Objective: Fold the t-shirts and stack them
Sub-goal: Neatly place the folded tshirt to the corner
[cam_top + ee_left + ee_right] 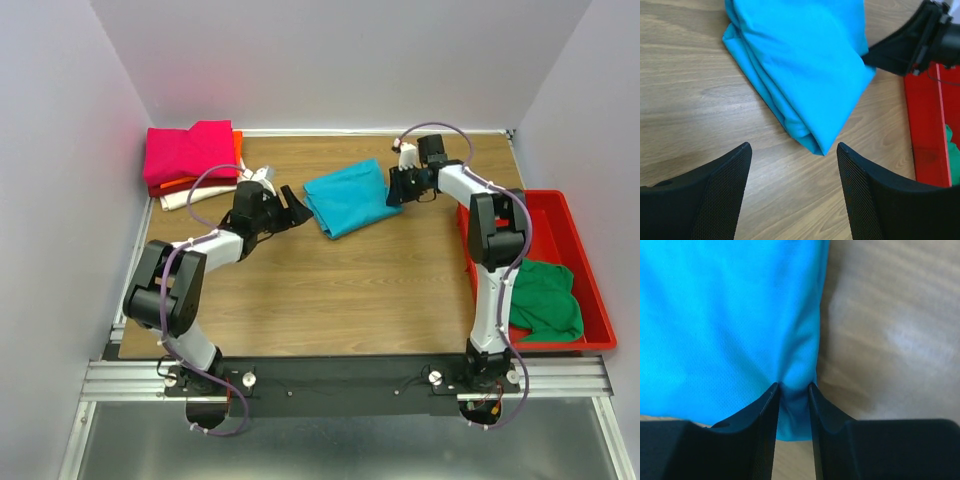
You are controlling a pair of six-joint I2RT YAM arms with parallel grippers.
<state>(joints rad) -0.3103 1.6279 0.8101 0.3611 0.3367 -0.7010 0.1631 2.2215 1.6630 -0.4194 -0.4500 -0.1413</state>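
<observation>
**Thin pinch on one side, no hold on the other**

On the table (380, 285) the teal t-shirt (347, 197) lies folded in the middle. It is well apart from the magenta-topped stack (190, 155) in the far left corner and from the green t-shirt (545, 298) crumpled in the red tray (598, 305) on the right.

The main danger is to the fold itself. Its layers sit loose along one edge, and a lift or drag from one side alone would likely fan them open.

The left gripper (792, 147) stands wide with nothing between its fingers, just short of the shirt corner that points at it, so it gives no support.

The right gripper (792, 386) is narrow and pinches only a small bunch of the shirt's edge. So slight a bite may catch only the top layer, or slip off under the cloth's weight.
</observation>
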